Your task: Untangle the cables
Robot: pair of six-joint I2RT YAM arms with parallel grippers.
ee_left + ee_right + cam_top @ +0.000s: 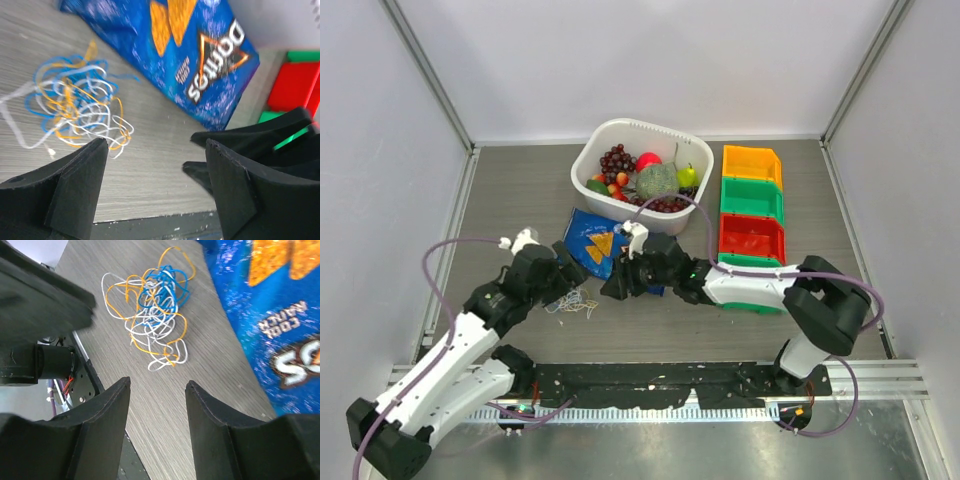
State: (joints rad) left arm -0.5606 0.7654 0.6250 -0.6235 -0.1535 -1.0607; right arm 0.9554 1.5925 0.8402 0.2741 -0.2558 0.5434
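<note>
One yellow-white-blue tangle of cables (75,102), left gripper (156,145) and right gripper (157,383) spread, empty

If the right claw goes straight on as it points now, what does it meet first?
Probably the cables, bunched on the table straight ahead of the open right claw; depth is unclear, so it may touch the table first.

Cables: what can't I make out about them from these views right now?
Top view: cables too small to separate strands.
Left wrist view: cables blurred; one white strand runs off the left edge.
Right wrist view: crossings in the middle too dense to tell which strand lies on top.
</note>
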